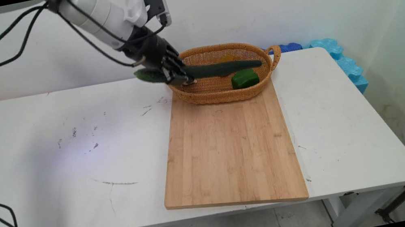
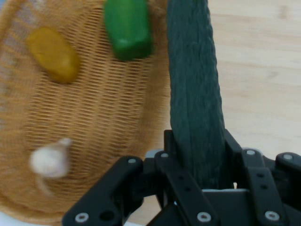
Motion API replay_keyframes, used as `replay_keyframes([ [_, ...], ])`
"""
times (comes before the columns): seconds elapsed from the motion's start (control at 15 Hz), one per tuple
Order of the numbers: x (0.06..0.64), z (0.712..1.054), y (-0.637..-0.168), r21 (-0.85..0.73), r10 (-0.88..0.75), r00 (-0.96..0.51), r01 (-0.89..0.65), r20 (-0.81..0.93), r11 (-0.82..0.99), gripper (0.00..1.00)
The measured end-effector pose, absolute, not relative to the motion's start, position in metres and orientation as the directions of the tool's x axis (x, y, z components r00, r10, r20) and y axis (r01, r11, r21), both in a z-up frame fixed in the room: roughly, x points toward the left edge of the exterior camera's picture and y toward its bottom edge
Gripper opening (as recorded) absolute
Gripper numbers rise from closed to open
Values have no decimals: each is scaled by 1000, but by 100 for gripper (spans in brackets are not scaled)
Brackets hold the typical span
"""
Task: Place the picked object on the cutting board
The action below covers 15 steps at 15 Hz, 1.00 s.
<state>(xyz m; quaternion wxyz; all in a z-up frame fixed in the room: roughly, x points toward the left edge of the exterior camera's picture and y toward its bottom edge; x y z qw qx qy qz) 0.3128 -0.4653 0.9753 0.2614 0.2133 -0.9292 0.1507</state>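
White table; claw-held cucumber over basket rim

Robot arm: white cylindrical links of smooth plastic, jointed in rounded segments. Black cables run loosely along the links. Small dark camera module with white casing mounted at the wrist. Black two-finger gripper: matte bar linkage, pinned with round silver screws.

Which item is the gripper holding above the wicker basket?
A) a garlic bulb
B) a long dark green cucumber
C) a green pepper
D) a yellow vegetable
B: the gripper is shut on the cucumber, while the other three items lie in the basket.
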Motion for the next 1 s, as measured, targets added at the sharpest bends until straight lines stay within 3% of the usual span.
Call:
replay_keyframes([
  [1.0, 274, 906, -358, 59, -380, -743, -419, 551, 906, 0],
])
